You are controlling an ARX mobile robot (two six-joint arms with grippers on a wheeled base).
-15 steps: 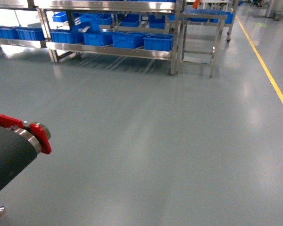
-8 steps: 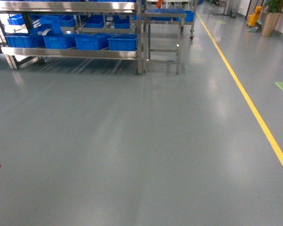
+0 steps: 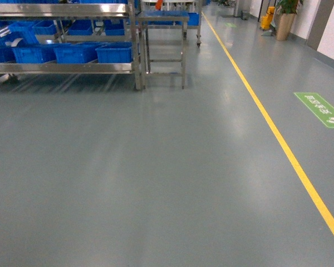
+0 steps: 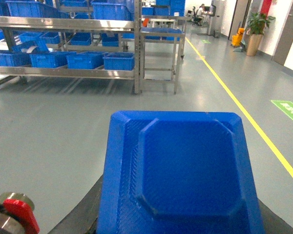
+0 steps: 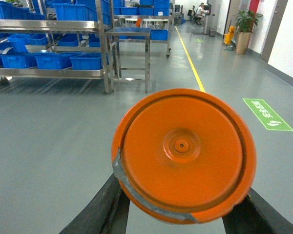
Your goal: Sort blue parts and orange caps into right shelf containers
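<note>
While the robot faced open grey floor (image 3: pixel 156 183), no arm showed in the head view; the load appeared only in the wrist views.

Item 1: blue part (image 4: pixel 180 175), a flat moulded tray-like piece with clipped corners, filling the lower centre of the left wrist frame. The left claw (image 4: pixel 178 214) lay almost wholly behind it, dark fingers (image 4: pixel 75 217) emerging at its lower edges; judged clamped on the part.

Item 2: orange cap (image 5: pixel 183 153), a round disc with a small central boss, filling the centre of the right wrist frame. The right claw (image 5: pixel 183 214) flanked its lower rim with one dark finger on each side; judged clamped on the cap.

Item 3: containers (image 3: pixel 114 53), blue crates ranged along the lower tier of a steel shelf (image 3: pixel 67 68) in the upper left of the head frame, well apart from the robot. A small steel bench (image 3: pixel 164 33) stood just beside the shelf's right end.

Item 4: yellow floor line (image 3: pixel 267 128), running from upper centre to lower right, with a green floor marking (image 3: pixel 322 109) at right.

Handling note: the step in hand appeared to be the carry to the shelf. It would be done well by holding both grips firm and level, squaring the base to the shelf front, and stopping near enough that each arm reaches over a crate's rim before letting go.
</note>
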